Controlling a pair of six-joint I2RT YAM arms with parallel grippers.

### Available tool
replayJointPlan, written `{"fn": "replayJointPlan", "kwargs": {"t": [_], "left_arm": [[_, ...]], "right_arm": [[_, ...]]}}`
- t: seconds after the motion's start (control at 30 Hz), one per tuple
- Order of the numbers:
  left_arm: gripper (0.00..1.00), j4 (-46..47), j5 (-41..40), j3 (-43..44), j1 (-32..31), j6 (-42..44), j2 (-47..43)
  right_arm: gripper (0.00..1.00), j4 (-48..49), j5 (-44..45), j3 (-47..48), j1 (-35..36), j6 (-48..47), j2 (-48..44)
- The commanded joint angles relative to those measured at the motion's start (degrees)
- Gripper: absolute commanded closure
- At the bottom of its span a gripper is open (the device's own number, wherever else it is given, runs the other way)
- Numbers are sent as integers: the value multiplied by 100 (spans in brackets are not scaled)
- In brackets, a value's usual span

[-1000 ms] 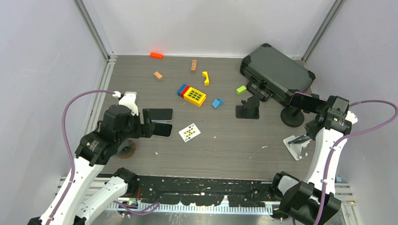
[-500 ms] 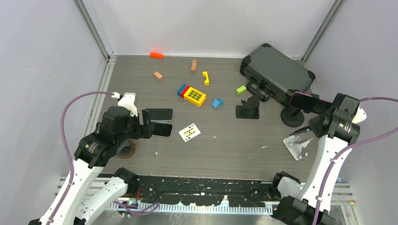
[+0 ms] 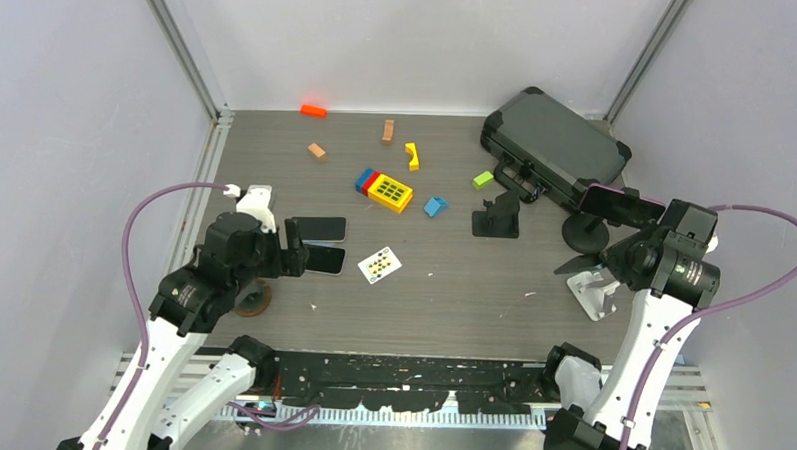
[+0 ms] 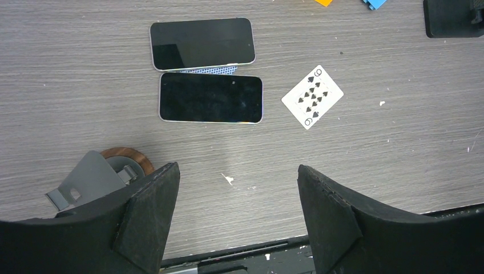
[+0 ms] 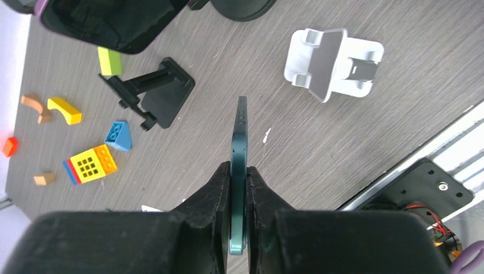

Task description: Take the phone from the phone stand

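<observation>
Right gripper (image 5: 238, 172) is clamped on the dark teal phone (image 5: 240, 131), pinching its two flat faces near one end.
Seen edge-on from the wrist, the phone's long axis runs straight out from the fingers, its free end pointing out over the grey table (image 5: 319, 148), apart from the white phone stand (image 5: 334, 63) just beside it. Left gripper (image 4: 235, 178) hangs wide open, holding nothing, above the table near two phones (image 4: 202, 43) lying flat.

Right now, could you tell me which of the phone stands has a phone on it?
The round-based black stand beside the black case: it carries the purple-edged phone. The folding black stand, white stand and grey stand are bare.
</observation>
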Motion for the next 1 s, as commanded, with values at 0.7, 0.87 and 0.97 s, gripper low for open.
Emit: {"fn": "replayJointPlan", "kwargs": {"t": [0.7, 0.87, 0.97], "left_arm": [[19, 273, -207, -22, -34, -45, -167], [18, 249, -314, -27, -34, -62, -220], [17, 257, -324, -23, -33, -63, -244]], "right_arm": [[100, 1557, 3173, 617, 7475, 2938, 1572], [100, 2967, 2992, 426, 8427, 3040, 2351], [100, 4147, 2715, 25, 8655, 3221, 2682]]}}
